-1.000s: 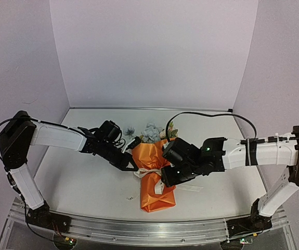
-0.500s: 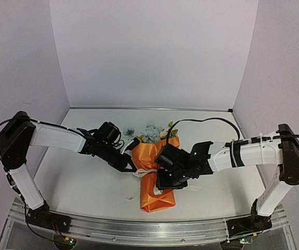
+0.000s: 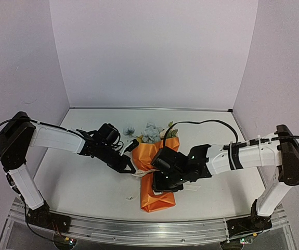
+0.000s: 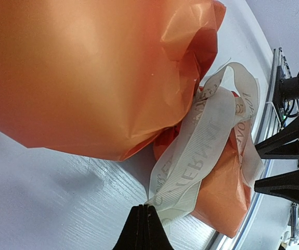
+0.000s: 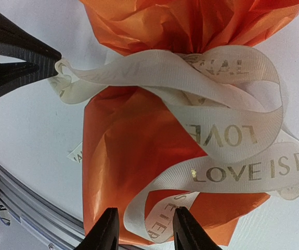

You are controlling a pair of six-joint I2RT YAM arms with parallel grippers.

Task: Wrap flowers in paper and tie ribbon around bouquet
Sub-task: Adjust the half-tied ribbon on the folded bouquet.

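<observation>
Jaws first: left gripper (image 4: 144,208) is clamped tight on a folded loop of the ribbon (image 5: 211,88), just off the bouquet (image 3: 158,174) at its pinched waist, on the left arm's side. Right gripper (image 5: 146,211) stands part open, a finger on either side of a loose ribbon loop draped over the bouquet's lower half. No pinch on it yet, going by the wrist view.

Bouquet lies flat on the table (image 3: 87,177) between the two grippers. The flowers (image 3: 150,131) poke out of its far end, and the paper (image 5: 128,135) is orange side out. Ribbon is already wound round the waist, slack, with no tight knot that I can see.

Step in hand, my read: catch the free strand and cinch.
- Close the right jaws on ribbon only. The paper sits directly under the loop and will tear or bunch if it gets nipped.
- Grab the strand flat, not twisted.
- Left acts as anchor. Pull the right away from the bouquet, opposite to the left and low along the table.
- Go slow: the bouquet looks light and will likely slide or roll rather than let the wrap tighten.
- Watch that the wrap stays on the waist and doesn't creep toward the bouquet's narrow end.

Readable print on the ribbon: "LOVE" on one strand, "LOVE IS E…" on the next, upside-down "…NAL" at the bouquet's waist. A small printed slip (image 5: 76,153) lies on the table just beside the bouquet, too small to read.
</observation>
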